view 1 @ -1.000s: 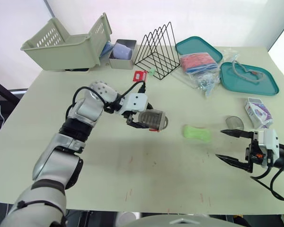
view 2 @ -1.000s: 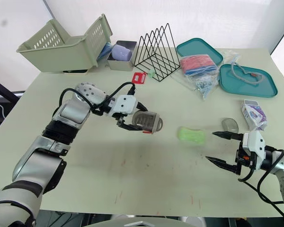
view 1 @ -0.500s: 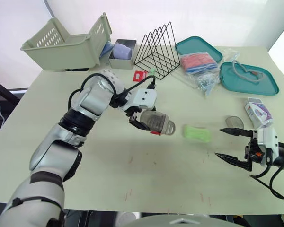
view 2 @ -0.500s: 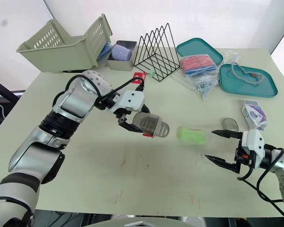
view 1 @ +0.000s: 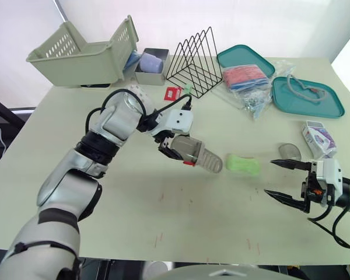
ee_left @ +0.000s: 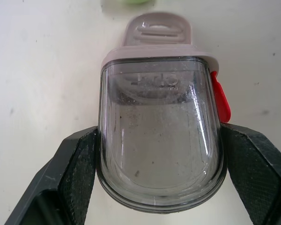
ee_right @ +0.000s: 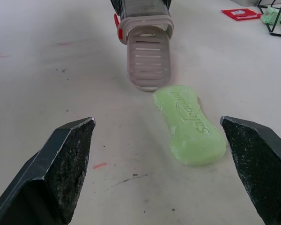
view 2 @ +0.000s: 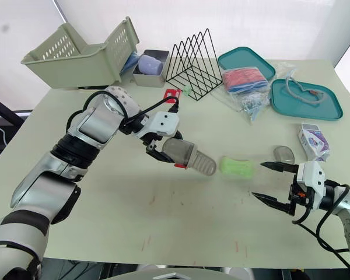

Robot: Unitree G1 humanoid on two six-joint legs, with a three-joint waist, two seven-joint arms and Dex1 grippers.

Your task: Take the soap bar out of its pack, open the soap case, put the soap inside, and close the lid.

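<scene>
My left gripper (view 1: 176,149) is shut on the soap case (view 1: 189,151), a clear grey shell with a red latch. Its pale slotted tray (view 1: 210,163) sticks out, slanting down towards the table. In the left wrist view the black fingers (ee_left: 72,171) clamp both sides of the shell (ee_left: 159,140). The green soap bar (view 1: 243,164) lies bare on the table just right of the tray's tip. My right gripper (view 1: 287,180) hovers open further right, and its wrist view looks at the soap bar (ee_right: 189,124) and the tray (ee_right: 147,61). The white and purple soap pack (view 1: 318,139) lies at the right edge.
A small clear dome (view 1: 289,150) sits beside the pack. Along the back stand a green basket (view 1: 81,55), a grey tin (view 1: 151,65), a black wire rack (view 1: 192,55), two teal trays (view 1: 306,96) and a plastic bag (view 1: 245,79). A red card (view 1: 172,93) lies near the rack.
My left arm has turned the case a little, almost on the spot; the inner tray now sticks out of the shell. My right gripper has stayed in place, open.
</scene>
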